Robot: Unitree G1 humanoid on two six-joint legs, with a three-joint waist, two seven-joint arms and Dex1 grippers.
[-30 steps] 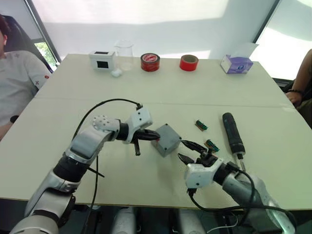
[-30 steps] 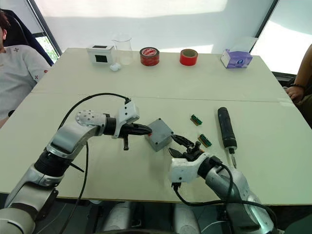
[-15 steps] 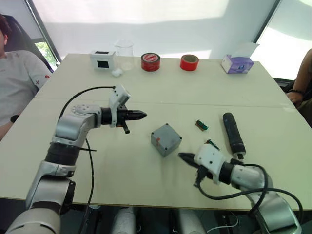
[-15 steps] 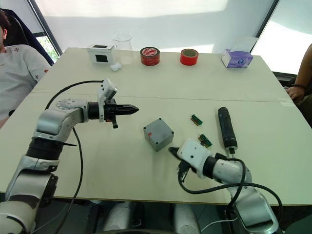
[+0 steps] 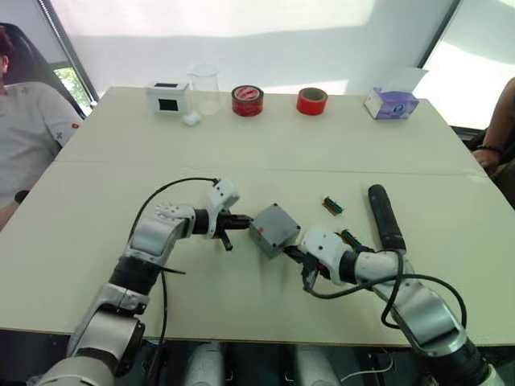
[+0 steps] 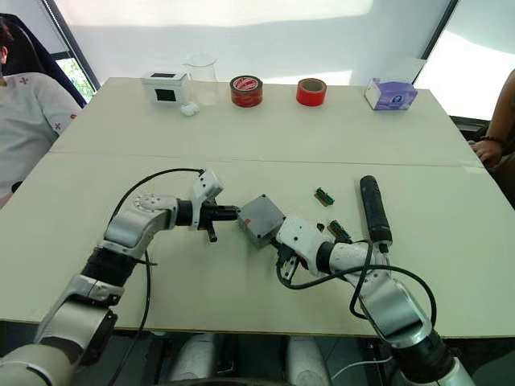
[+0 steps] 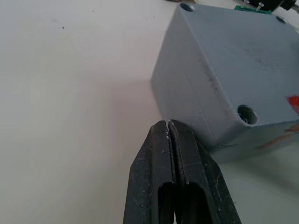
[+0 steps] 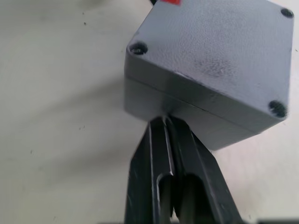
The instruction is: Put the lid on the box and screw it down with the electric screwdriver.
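Observation:
The grey box (image 5: 274, 228) stands mid-table with the lid (image 8: 219, 42) seated on top; a seam runs around it and screw holes show at the lid's corners. A red mark shows at one edge. My left gripper (image 5: 245, 219) is shut, its tip touching the box's left side (image 7: 196, 93). On the opposite side my right gripper (image 5: 291, 251) is shut too, its tip against the box's near right wall (image 8: 196, 123). The black electric screwdriver (image 5: 385, 217) lies flat on the table to the right of the box, held by nothing.
Two small green circuit boards (image 5: 332, 206) (image 5: 350, 239) lie between the box and the screwdriver. Along the far edge stand a white box with a black screen (image 5: 167, 96), a beaker (image 5: 204, 80), two red tape rolls (image 5: 247, 100) (image 5: 311, 101) and a tissue box (image 5: 391, 103). People sit at both sides.
Both arms have closed in on the box: the left gripper came down and right to its left side, the right gripper moved down and left to its right side. The box stays put.

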